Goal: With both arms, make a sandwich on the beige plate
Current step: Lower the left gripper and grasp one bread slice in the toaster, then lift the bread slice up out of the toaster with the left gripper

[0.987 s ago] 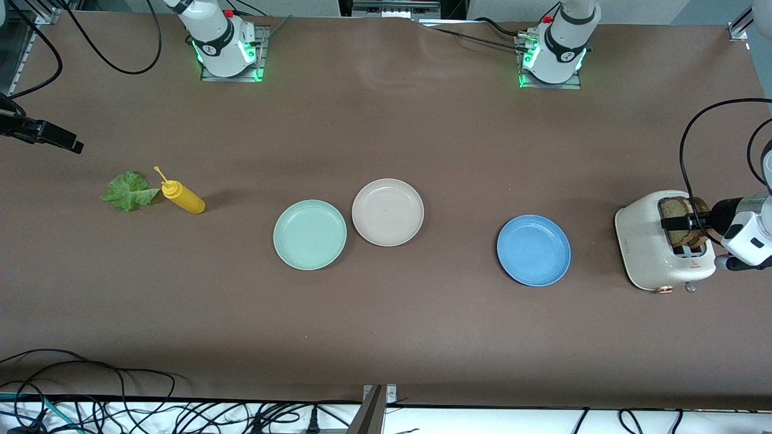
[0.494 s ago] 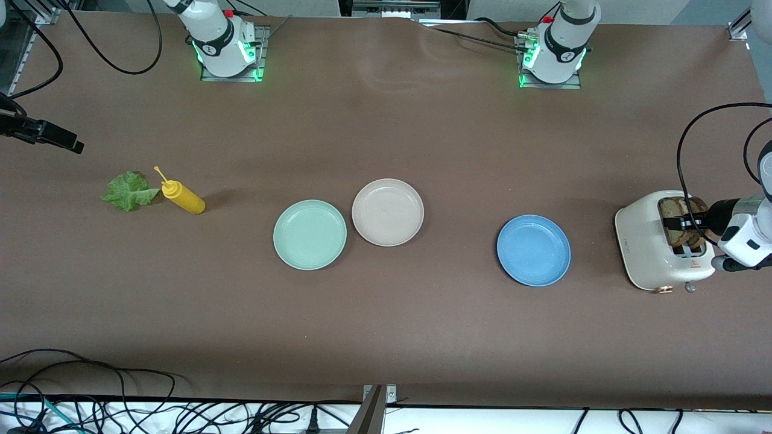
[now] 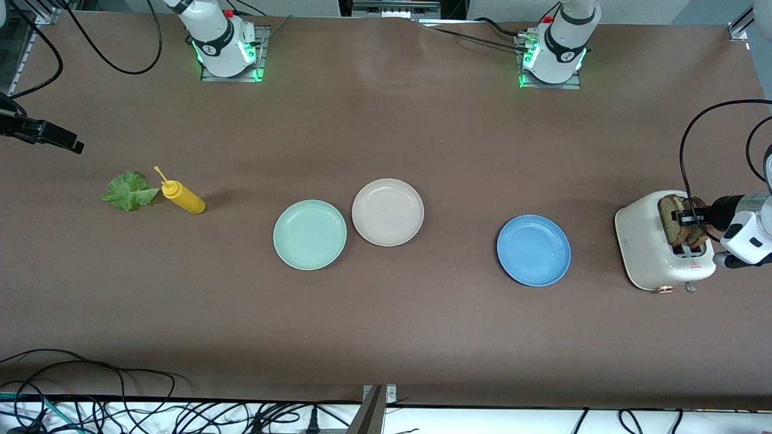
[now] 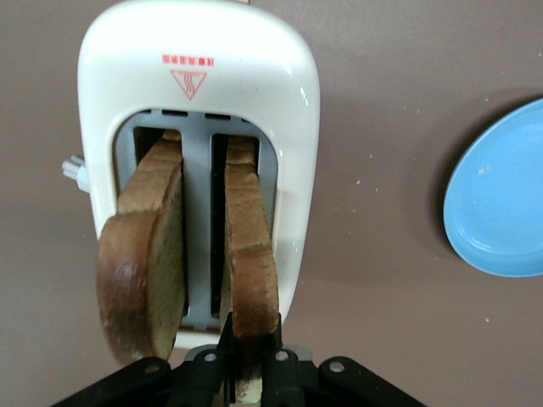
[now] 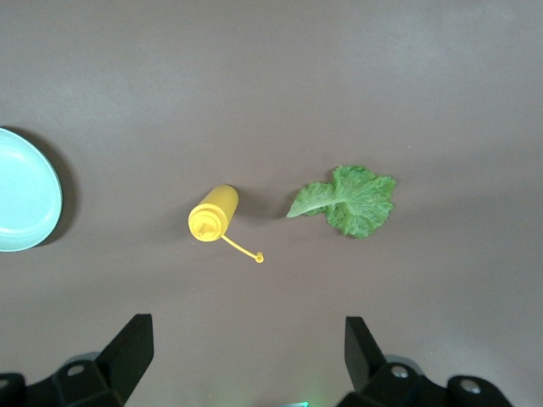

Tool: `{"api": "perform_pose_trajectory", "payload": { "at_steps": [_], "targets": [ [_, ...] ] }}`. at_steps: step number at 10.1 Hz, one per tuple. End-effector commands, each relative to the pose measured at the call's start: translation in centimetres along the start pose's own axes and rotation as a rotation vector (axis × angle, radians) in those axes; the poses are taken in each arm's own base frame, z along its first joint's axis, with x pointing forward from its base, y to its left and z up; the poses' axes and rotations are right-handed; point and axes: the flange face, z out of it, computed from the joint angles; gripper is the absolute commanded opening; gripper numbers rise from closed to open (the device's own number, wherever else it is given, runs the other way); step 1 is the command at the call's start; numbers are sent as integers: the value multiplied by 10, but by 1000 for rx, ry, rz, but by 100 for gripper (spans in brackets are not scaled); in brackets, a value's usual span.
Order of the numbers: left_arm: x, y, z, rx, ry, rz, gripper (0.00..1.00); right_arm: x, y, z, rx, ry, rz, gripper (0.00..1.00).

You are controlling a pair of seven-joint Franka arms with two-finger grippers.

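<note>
A: List your table, starting at the right arm's end; landmark is the beige plate [image 3: 388,212].

B: Right gripper [image 5: 246,352], jaws wide, empty, waits over the lettuce leaf [image 3: 129,191] and mustard bottle [image 3: 183,197]. Mint-green plate [image 3: 310,234] sits just beside the landmark; blue plate [image 3: 534,250] lies toward the left arm's end.

A: Bread?

B: Both slices in the toaster [image 3: 652,248]. Left gripper [image 4: 249,365] is clamped on one bread slice [image 4: 249,254]. It looks light, stiff and crumbly: hold its top edge gently.
</note>
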Motion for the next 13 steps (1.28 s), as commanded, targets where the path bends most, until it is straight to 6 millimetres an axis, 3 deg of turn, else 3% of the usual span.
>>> {"api": "perform_pose_trajectory", "payload": {
  "at_steps": [1,4,6,7,11,13],
  "targets": [
    [-38,8,-57,4,-30,-1,0,1,-1,-5,8,-6,1,100],
    [-84,37,-134,-1,-73,52,0,1,-1,-5,8,-6,1,100],
    [-96,71,-145,-59,-92,131,0,1,-1,-5,8,-6,1,100],
    [-95,80,-143,-119,-101,141,0,1,-1,-5,8,-6,-1,100],
    [-52,138,-84,-354,-230,227,0,1,-1,-5,6,-6,-1,100],
    [-37,171,-64,-370,-227,249,0,1,1,-5,5,-7,1,100]
  ]
}}
